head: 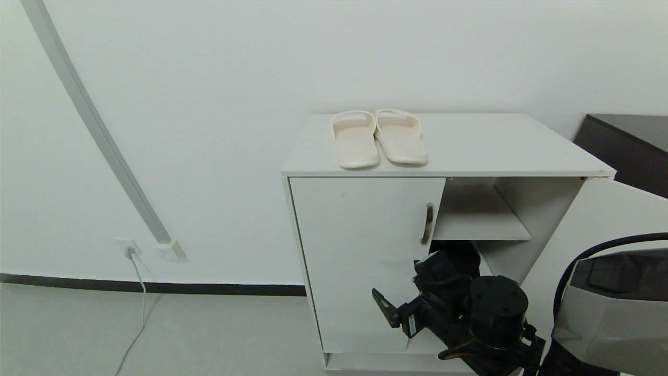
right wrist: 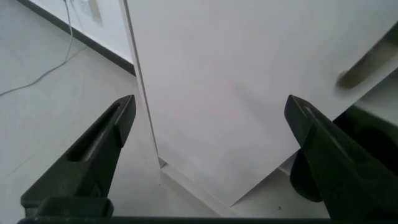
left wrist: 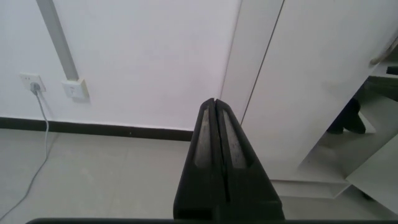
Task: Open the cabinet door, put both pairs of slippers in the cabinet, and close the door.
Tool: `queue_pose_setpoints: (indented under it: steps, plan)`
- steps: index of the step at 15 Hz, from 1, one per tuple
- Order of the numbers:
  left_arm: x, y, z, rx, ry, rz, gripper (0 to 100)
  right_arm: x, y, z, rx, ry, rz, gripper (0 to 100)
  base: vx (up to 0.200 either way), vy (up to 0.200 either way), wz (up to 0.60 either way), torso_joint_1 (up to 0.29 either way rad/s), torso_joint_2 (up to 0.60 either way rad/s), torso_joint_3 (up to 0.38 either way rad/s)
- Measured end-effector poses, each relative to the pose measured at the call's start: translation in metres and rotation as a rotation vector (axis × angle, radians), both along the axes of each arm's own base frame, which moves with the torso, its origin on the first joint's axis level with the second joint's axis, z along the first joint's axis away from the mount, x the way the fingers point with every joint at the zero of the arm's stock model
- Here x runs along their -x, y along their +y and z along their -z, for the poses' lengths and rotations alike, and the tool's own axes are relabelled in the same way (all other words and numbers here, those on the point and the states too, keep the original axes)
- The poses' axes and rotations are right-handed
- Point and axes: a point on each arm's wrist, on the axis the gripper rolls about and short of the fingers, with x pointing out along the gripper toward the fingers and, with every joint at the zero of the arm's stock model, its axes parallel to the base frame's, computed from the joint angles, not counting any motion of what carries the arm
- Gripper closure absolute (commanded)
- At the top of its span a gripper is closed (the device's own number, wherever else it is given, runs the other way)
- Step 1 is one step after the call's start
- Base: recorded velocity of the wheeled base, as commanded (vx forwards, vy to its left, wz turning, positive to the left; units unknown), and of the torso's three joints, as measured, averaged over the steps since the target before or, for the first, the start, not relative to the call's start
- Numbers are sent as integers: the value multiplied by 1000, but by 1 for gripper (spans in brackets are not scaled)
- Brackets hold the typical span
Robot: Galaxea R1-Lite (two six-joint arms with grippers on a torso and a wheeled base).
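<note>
While the cabinet (head: 496,143) is standing with its right door (head: 589,219) swung open and its left door (head: 360,250) shut, the opening step is looking done. One pair of cream slippers (head: 379,137) is lying side by side on the cabinet top, not yet put inside. A dark shape is showing in the lower compartment and may be the other pair, but I cannot tell. Stowing and closing are remaining.

The right gripper (right wrist: 210,106) is hanging low in front of the left door, fingers spread wide and empty, well below the cream pair. The left gripper (left wrist: 215,106) is sitting pressed closed on nothing, low down off the cabinet's left side.
</note>
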Motion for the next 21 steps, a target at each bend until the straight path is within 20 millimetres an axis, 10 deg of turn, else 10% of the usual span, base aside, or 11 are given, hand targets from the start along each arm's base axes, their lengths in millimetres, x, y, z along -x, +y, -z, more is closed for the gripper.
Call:
queue_pose_setpoints:
  steps: [21]
  plan:
    - [0,0,0,0,0,1,100,2,-2,2,10,8,-2,0,0,0,0,218,-503,-288]
